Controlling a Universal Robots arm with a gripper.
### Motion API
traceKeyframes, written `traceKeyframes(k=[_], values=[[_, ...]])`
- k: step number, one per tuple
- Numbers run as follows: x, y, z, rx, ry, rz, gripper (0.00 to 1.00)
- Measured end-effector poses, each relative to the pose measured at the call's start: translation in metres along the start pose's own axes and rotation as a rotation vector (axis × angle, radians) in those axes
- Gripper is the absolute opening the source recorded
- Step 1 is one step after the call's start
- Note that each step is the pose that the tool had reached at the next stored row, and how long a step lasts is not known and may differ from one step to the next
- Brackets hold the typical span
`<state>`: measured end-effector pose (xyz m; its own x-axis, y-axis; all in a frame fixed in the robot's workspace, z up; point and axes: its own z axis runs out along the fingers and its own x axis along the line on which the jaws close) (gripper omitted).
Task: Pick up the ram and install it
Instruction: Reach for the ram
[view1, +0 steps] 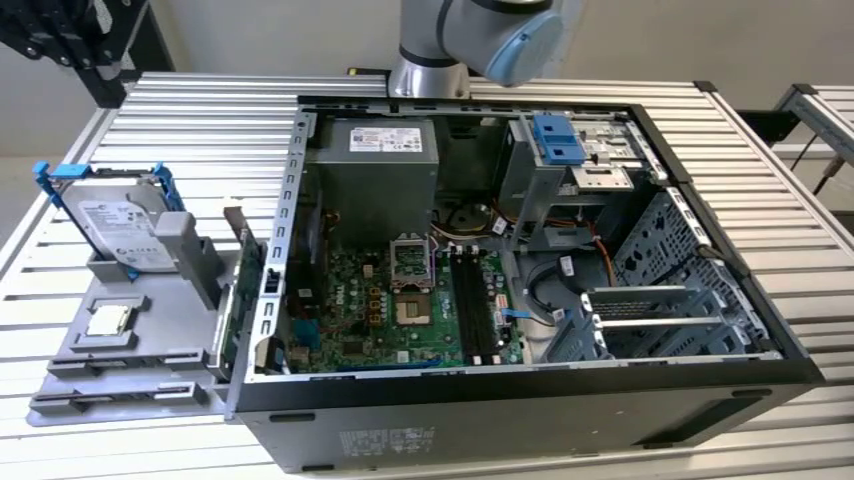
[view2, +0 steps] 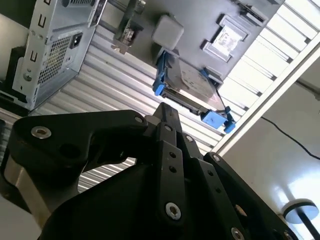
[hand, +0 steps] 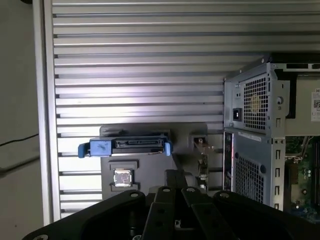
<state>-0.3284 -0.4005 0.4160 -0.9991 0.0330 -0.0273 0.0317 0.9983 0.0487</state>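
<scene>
The ram (view1: 246, 278) is a thin dark stick lying in a long narrow holder at the front of a grey holder tray (view1: 127, 350), just outside the open computer case's (view1: 534, 420) left wall in the exterior view. In the first wrist view it is hidden behind my gripper. The black memory slots (view1: 467, 290) lie on the green motherboard (view1: 347, 320) inside the case. My gripper (view2: 164, 107) (hand: 176, 174) hangs high above the tray and case, fingers together, holding nothing. The arm (view1: 467, 40) reaches in from the back.
A silver hard drive with blue brackets (view1: 123, 225) (hand: 131, 146) (view2: 192, 92) and a square chip (view1: 107, 320) (hand: 122, 177) sit on the same tray. The case holds a power supply (view1: 380, 165) and drive cages (view1: 574, 150). Ribbed metal tabletop (view1: 200, 110) surrounds everything.
</scene>
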Motion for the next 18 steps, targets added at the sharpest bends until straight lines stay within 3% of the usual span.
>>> traceKeyframes(k=[14, 18], values=[[0.0405, -0.0013, -0.0009, -0.0003, 0.0005, -0.009, 0.0], [0.0467, -0.0015, -0.001, -0.0003, 0.0006, -0.012, 0.0]])
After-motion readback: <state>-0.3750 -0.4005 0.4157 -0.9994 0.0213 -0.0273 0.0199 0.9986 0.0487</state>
